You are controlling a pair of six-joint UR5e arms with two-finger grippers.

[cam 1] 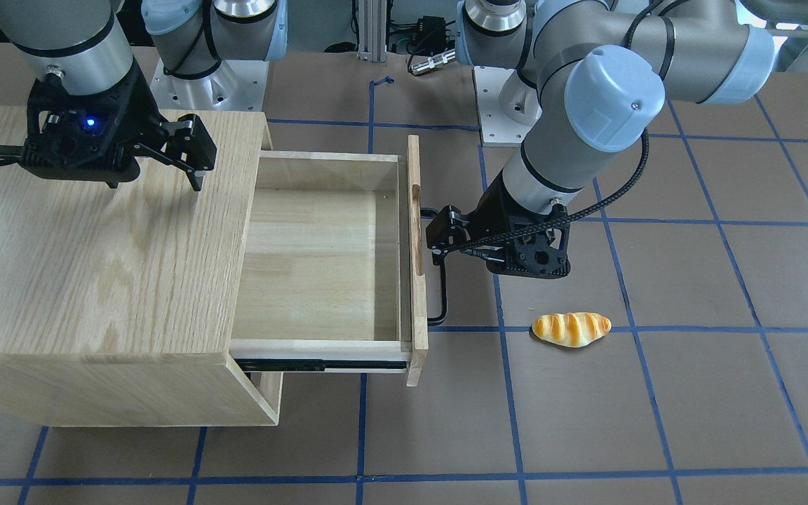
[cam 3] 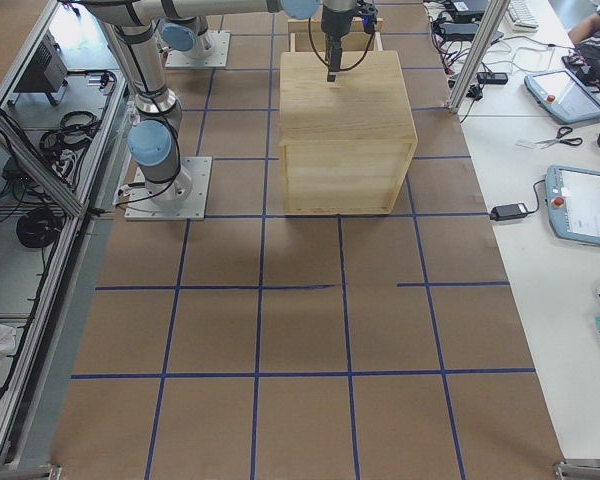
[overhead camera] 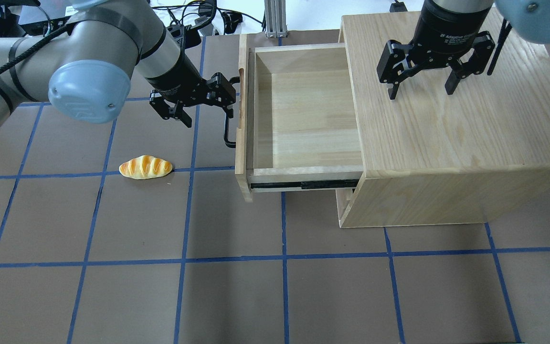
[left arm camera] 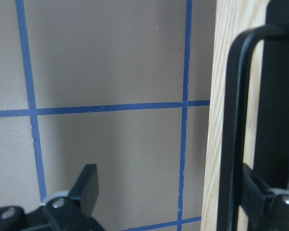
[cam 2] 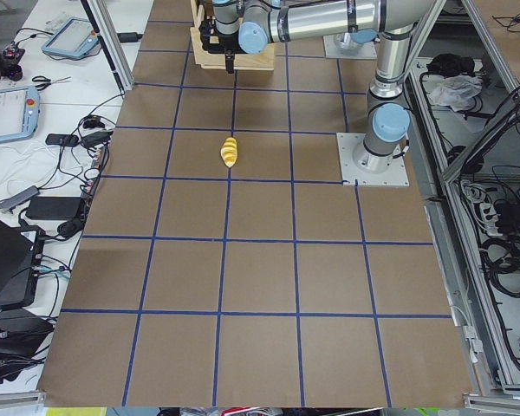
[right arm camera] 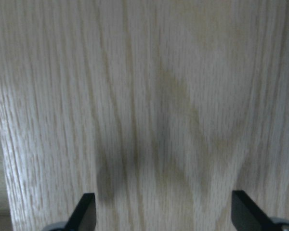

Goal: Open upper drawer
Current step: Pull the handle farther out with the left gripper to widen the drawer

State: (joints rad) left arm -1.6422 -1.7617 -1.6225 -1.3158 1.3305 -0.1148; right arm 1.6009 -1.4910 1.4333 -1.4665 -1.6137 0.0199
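From the front, the drawer [cam 1: 320, 259] stands far out of the cabinet [cam 1: 95, 266] toward my left, its pale inside bare and a black slide rail [cam 1: 320, 365] showing under its near side. My left gripper [cam 1: 439, 237] is at the far end of the handle [cam 1: 442, 294], just outside the drawer front. My right gripper [cam 1: 155, 179] hangs over the cabinet top, jaws spread, holding nothing. A bread roll [cam 1: 571, 329] lies on the table [cam 1: 656, 421], near the handle's near end but apart from it.

From overhead, the left gripper [overhead camera: 201, 101] is spread wide, with one finger up against the handle [overhead camera: 227, 134] and the other well off it, toward the roll [overhead camera: 145, 167]. The right gripper [overhead camera: 420, 90] is open above the oak top [overhead camera: 447, 143], clear of the drawer [overhead camera: 303, 114].

From the left end of the table, the roll [cam 2: 230, 152] lies in mid-table. The drawer and both grippers are at the far end, too small to read.

From the right end, I see the cabinet's closed side [cam 3: 345, 175], with my right gripper [cam 3: 332, 65] over its top. The drawer is mostly hidden behind it.

My left wrist camera shows the handle bar [left arm camera: 231, 120] running along the drawer front [left arm camera: 216, 96]. One finger [left arm camera: 260, 192] sits on the drawer side of the bar, while the other finger [left arm camera: 86, 185] stands far off over the table, so the jaws are apart and not clamped.

My right wrist camera shows only oak grain and two spread fingertips [right arm camera: 84, 211] at the bottom edge.
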